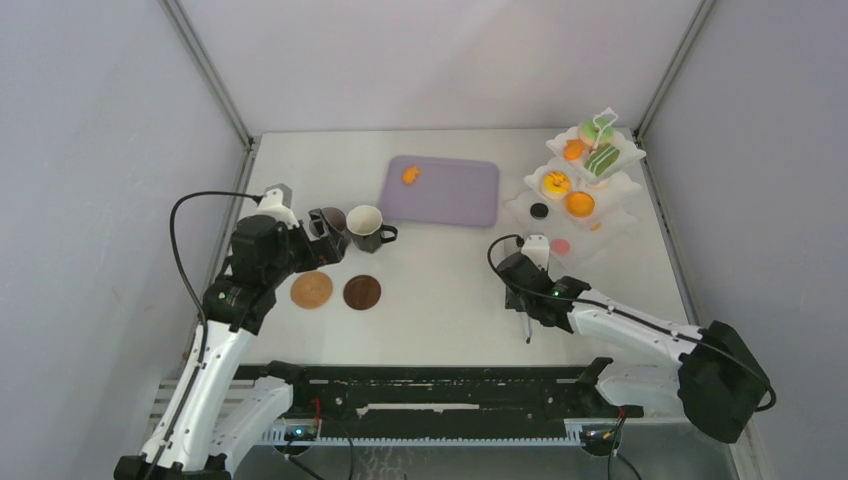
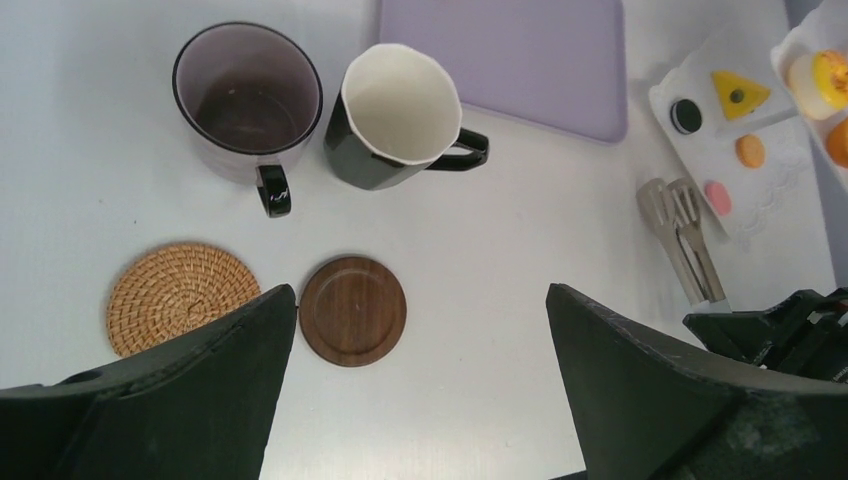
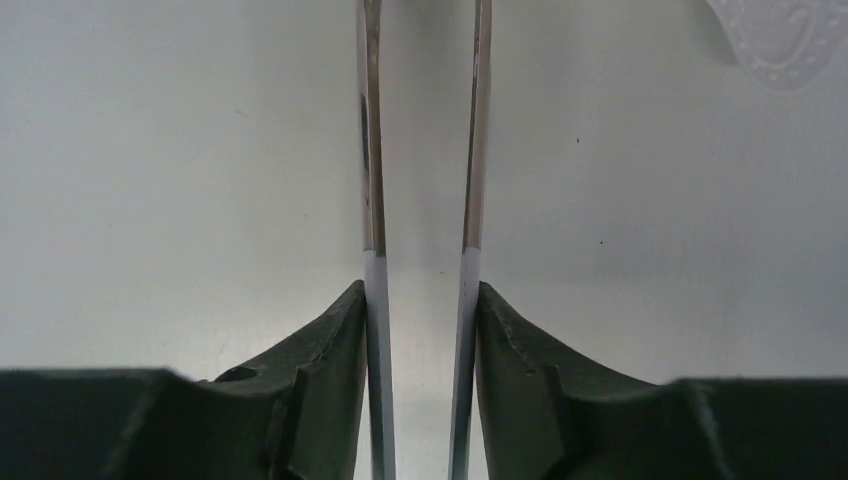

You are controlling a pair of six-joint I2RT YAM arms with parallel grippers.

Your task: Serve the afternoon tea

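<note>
Nearest our bases we list: right gripper (image 3: 420, 300) clamped on white tongs (image 3: 372, 150); left gripper (image 2: 420, 292) spread wide, empty, near woven coaster (image 2: 180, 297) and wooden coaster (image 2: 352, 310); beyond, mauve mug (image 2: 247, 100) beside dark mug (image 2: 400, 110); far right, three-tier stand (image 1: 518, 203) bearing sweets (image 1: 580, 203).

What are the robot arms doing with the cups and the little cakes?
They are setting out afternoon tea. The right gripper is squeezing the long tongs, whose tips are close to a pink macaron on the bottom tier of the white stand. The left gripper is wide open and holds nothing, hovering over the table near the mauve mug and the dark mug. Both mugs stand on the bare table, not yet on the woven coaster or the wooden coaster.
</note>
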